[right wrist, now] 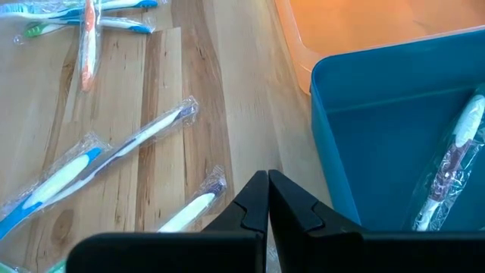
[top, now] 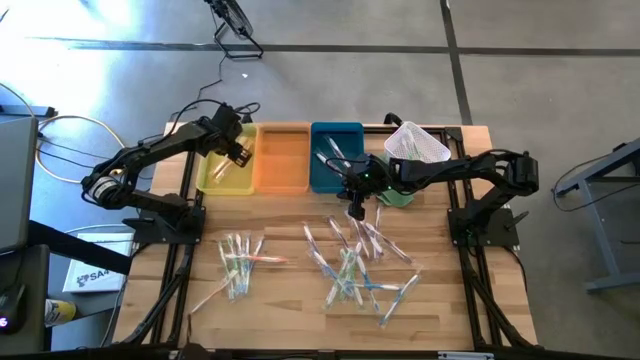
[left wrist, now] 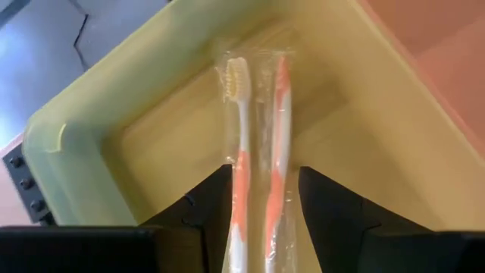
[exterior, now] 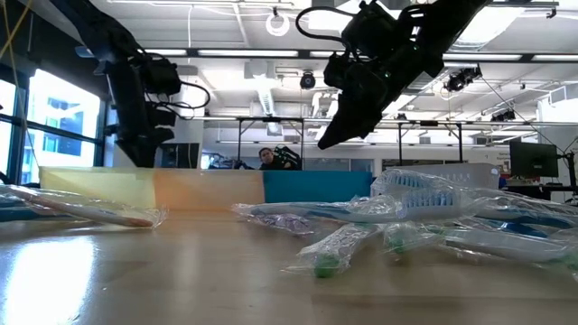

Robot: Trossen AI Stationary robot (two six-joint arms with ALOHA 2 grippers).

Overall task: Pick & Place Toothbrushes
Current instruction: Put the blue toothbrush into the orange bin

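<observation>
Two orange-handled toothbrushes [left wrist: 261, 129] in clear wrappers lie side by side in the yellow tray [left wrist: 68, 136], heads toward its far corner. My left gripper [left wrist: 265, 171] is open over that tray [top: 228, 165], one finger on each side of their handles. My right gripper [right wrist: 267, 186] is shut and empty, hanging above the table just in front of the blue tray [right wrist: 394, 114], which holds two wrapped toothbrushes [right wrist: 455, 152]. Many wrapped toothbrushes lie in two loose piles on the table [top: 240, 262] [top: 355, 265]. My left gripper's fingers [left wrist: 204, 205] stand on either side of the two brushes' handles [left wrist: 241, 189], slanting down from above and along the brushes. Whether they touch the wrappers I cannot tell. The brushes' head ends [left wrist: 236, 76] rest on the tray's floor; the handle ends are hidden behind the gripper.
An orange tray [top: 283, 158] sits between the yellow and blue ones along the table's far edge. A white mesh basket [top: 415, 145] stands at the far right. Bare wood lies between the trays and the piles.
</observation>
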